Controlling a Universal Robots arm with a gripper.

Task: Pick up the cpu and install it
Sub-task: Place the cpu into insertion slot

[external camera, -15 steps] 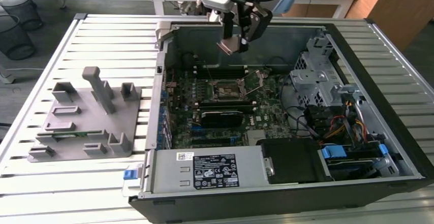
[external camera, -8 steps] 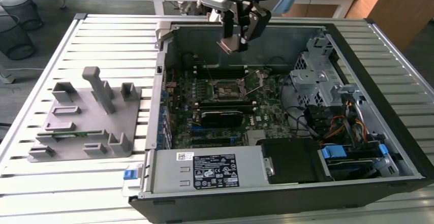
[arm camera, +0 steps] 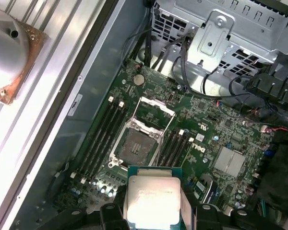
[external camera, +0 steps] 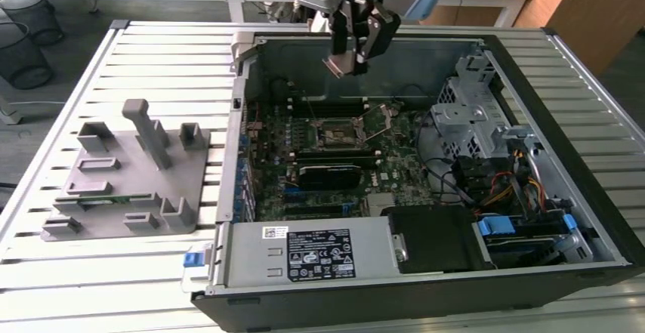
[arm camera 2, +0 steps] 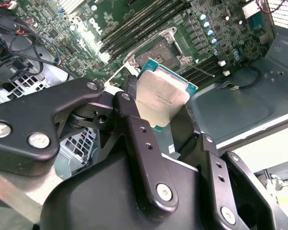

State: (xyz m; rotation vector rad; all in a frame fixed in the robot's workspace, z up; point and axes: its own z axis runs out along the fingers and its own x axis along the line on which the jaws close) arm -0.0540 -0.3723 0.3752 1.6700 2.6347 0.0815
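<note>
Transport is the step in hand, as we judge it: the end effector (external camera: 353, 60) is closed on the cpu (external camera: 339, 63), its fingers (arm camera 2: 134, 124) pinching opposite edges of the chip, and it holds the chip in the air over the motherboard in the open computer case (external camera: 564, 220). The case lies on the slatted surface (external camera: 151, 53), toward its edge at the exterior view's right. In both wrist views the cpu shows its silver lid and thin green border, tilted rather than flat. The bare socket (arm camera: 137, 146) lies below and ahead of it on the motherboard (arm camera: 216, 129), between the rows of memory slots (arm camera: 103, 132), well apart from the chip. The hinged load plate (arm camera: 152, 109) looks to be swung open, so the socket is free to take the chip. To do this well, we think the chip should be brought level before it nears the socket, its corner mark matched to the socket's, and it should go straight down without sliding, since the contacts would bend easily. The grip should be light enough to let go cleanly. The grey holder fixture (external camera: 121, 182) sits near the opposite edge of the surface.
</note>
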